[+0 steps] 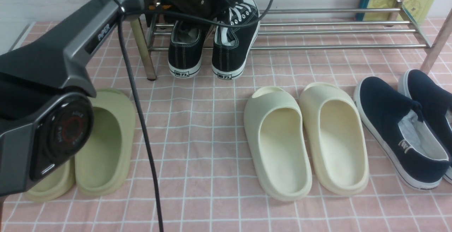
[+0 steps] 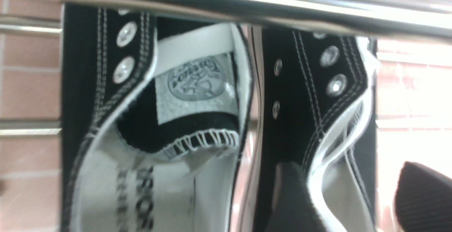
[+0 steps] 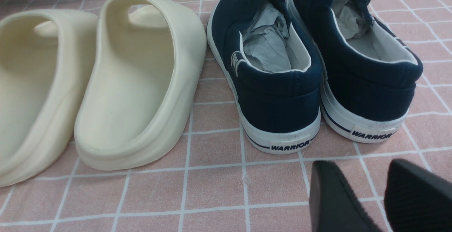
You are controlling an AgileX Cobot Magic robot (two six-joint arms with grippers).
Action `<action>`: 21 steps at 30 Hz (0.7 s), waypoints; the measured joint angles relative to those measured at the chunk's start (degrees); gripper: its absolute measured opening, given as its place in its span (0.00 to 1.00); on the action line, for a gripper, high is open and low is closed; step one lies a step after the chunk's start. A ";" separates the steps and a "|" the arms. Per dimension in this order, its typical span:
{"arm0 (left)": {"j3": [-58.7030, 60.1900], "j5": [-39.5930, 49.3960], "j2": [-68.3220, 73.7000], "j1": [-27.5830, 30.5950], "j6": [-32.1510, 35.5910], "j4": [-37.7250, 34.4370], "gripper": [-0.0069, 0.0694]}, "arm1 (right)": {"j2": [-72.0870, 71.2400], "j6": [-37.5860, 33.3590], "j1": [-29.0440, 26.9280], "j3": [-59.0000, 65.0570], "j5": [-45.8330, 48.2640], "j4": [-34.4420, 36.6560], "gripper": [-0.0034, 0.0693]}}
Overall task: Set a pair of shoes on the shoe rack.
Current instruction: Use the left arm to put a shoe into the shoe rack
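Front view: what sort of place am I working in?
Probably a staged home shoe-storage corner: pink checked cloth underfoot, a silver shoe rack, and cream slides and navy slip-ons lined up in pairs.

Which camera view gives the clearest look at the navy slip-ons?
The right wrist view: both navy slip-ons show close up from behind, heel labels readable, paper stuffed inside. The front view cuts one off at its right edge. The left wrist view shows neither.
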 joint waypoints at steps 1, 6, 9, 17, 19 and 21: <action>-1.71 2.97 0.00 0.00 0.66 0.29 0.67 | 0.00 0.00 0.00 0.00 0.00 0.00 0.38; -6.69 11.53 -2.72 0.00 2.43 4.25 0.54 | 0.00 0.00 0.00 0.00 0.00 0.00 0.38; -6.48 14.25 -6.19 0.00 2.60 9.89 0.32 | 0.00 0.00 0.00 0.00 0.00 0.00 0.38; 13.94 16.55 -18.44 -0.08 4.60 17.34 0.09 | 0.00 0.00 0.00 0.00 0.00 0.00 0.38; 22.56 14.67 -21.02 -0.48 5.23 16.81 0.09 | 0.00 0.00 0.00 0.00 0.00 0.00 0.38; 29.54 10.93 -22.30 -0.74 5.37 15.53 0.09 | 0.00 0.00 0.00 0.00 0.00 0.00 0.38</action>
